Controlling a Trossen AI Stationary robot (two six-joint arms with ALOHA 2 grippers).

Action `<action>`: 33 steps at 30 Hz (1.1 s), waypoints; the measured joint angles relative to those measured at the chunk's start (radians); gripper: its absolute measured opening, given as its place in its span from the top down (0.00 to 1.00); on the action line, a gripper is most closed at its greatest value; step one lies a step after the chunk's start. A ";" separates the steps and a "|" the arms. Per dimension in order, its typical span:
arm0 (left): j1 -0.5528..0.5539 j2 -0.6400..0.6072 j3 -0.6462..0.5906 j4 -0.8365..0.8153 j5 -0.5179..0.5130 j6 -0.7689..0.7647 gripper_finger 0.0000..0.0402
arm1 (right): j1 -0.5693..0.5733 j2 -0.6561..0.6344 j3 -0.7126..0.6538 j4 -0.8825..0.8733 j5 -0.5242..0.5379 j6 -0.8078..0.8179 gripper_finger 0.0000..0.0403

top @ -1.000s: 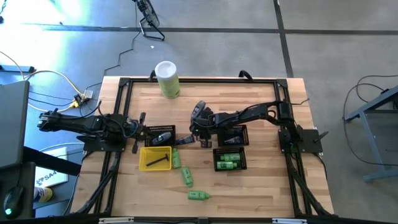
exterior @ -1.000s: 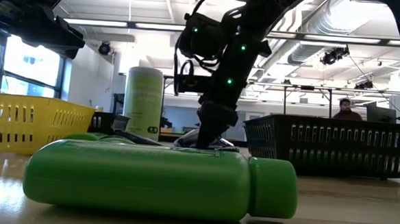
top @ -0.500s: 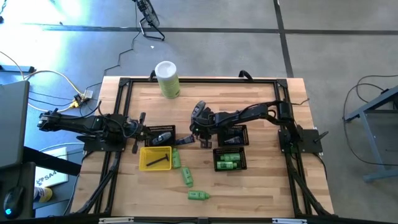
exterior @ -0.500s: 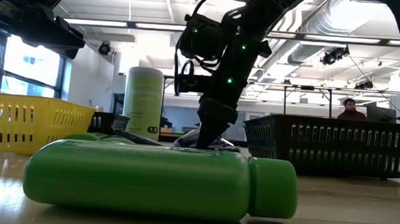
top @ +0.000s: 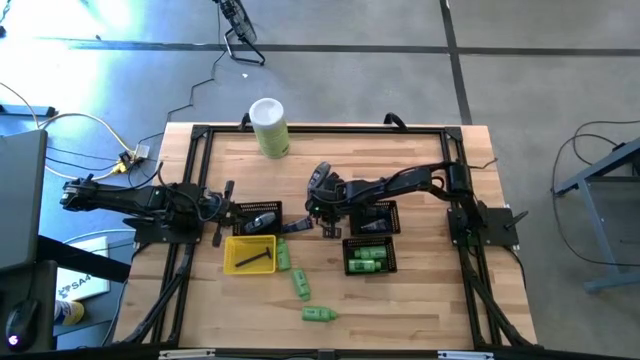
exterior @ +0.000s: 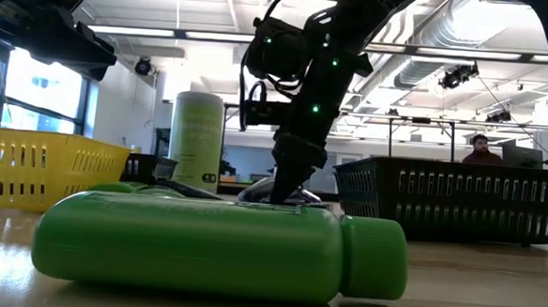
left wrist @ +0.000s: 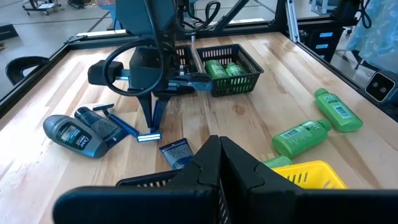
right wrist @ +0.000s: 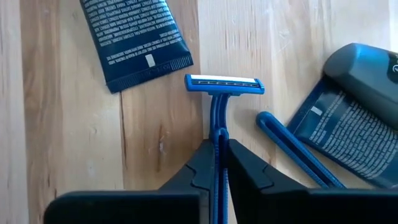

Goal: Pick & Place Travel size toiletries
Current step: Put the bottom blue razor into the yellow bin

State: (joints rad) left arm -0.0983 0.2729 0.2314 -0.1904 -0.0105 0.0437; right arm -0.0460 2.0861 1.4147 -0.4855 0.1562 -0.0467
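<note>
Right wrist view says it plainly: the right end effector (right wrist: 217, 163) has its two dark fingers pinched tight on the handle of a blue razor (right wrist: 219, 106), whose head lies flat on the wood of the table (right wrist: 68, 124). A dark blue tube (right wrist: 133, 34) lies just beside the razor's head, a second blue razor handle (right wrist: 292, 149) runs slantwise on the other side, and a grey bottle (right wrist: 360, 68) rests over another dark tube there.

High view: the right arm reaches from its base at the table's right edge across to the middle, wrist bent down, end effector (top: 322, 213) pointing at the boards between two black mesh baskets (top: 371, 257). Green bottles (top: 367, 258) fill the nearer basket; three more green bottles (top: 302, 284) lie loose by the yellow tray (top: 250, 254).

Left arm waits, stretched along the table's left side, its end effector (left wrist: 219, 163) closed with nothing between the fingers, hovering over a basket's rim.

Low view: the right arm drops steeply from above, fingertips at the table behind a big green bottle (exterior: 203, 244).
</note>
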 joint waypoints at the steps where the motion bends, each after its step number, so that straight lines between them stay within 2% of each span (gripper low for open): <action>1: 0.000 0.000 0.000 0.000 0.000 0.000 1.00 | 0.000 -0.006 0.000 -0.006 -0.006 0.000 0.96; 11: 0.000 0.000 0.000 0.012 0.002 -0.007 1.00 | 0.013 -0.151 0.000 0.040 -0.037 0.000 0.97; 15: 0.000 0.000 0.000 0.015 0.000 -0.099 1.00 | 0.017 -0.225 0.000 0.084 -0.036 -0.001 1.00; 19: 0.000 0.000 0.000 0.030 -0.005 -0.101 1.00 | 0.020 -0.283 0.000 0.142 -0.048 -0.003 1.00; 25: 0.000 0.000 0.000 0.018 -0.007 -0.102 1.00 | 0.009 -0.299 0.000 0.156 -0.113 0.004 1.00; 33: 0.000 0.000 0.000 0.008 -0.007 -0.102 1.00 | 0.014 -0.287 0.000 0.155 -0.109 0.075 0.99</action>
State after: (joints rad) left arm -0.0986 0.2729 0.2310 -0.1825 -0.0177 -0.0582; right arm -0.0323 1.7992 1.4147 -0.3305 0.0472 0.0286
